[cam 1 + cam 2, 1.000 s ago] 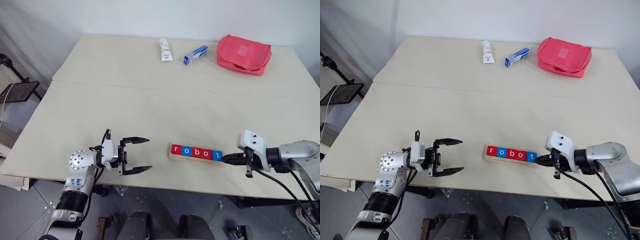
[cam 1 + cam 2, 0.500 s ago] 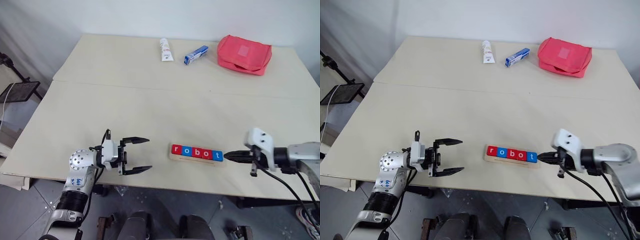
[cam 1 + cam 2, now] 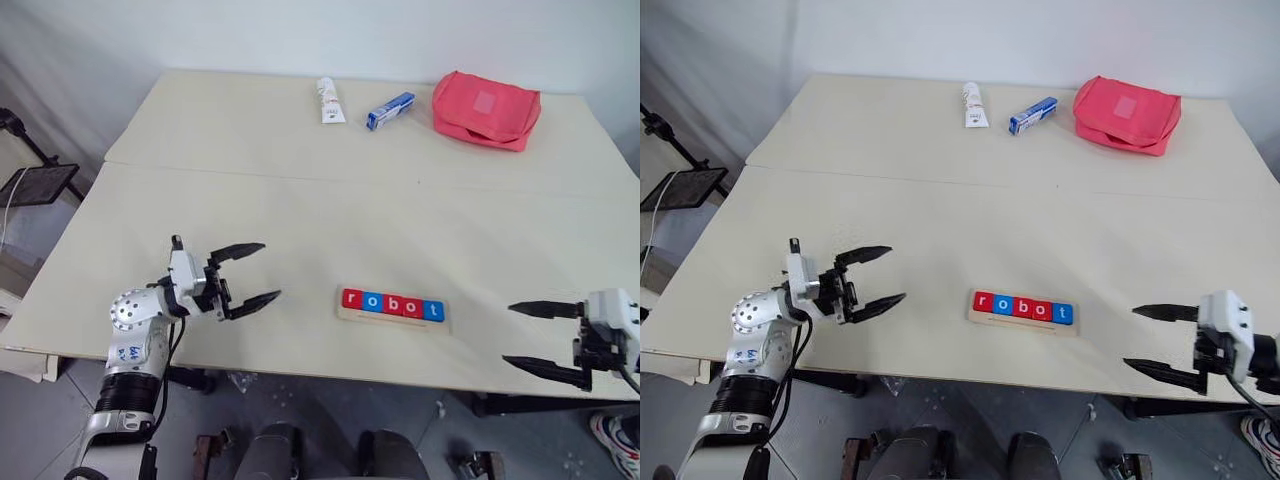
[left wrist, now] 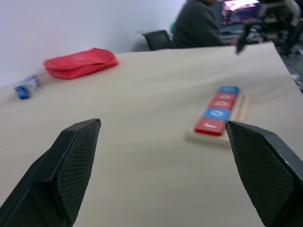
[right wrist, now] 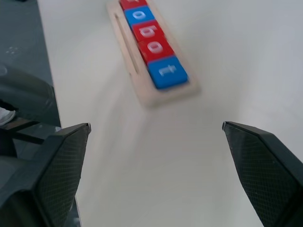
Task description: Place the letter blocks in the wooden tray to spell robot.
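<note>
Sitting in the wooden tray [image 3: 394, 309], five letter blocks [image 3: 391, 304] spell robot: three red, two blue. The tray lies between the two claws, apart from both. The left claw [image 3: 250, 272] hangs released and empty; the right claw [image 3: 530, 335] is likewise spread with nothing between its fingers, at the pale surface's [image 3: 300, 215] near edge. Far beyond the claws lie one red pouch [image 3: 486, 108], one blue-and-white box [image 3: 390, 109] and one white tube [image 3: 329, 99]. The left wrist view adds a seated person [image 4: 196, 29] beyond the surface.
</note>
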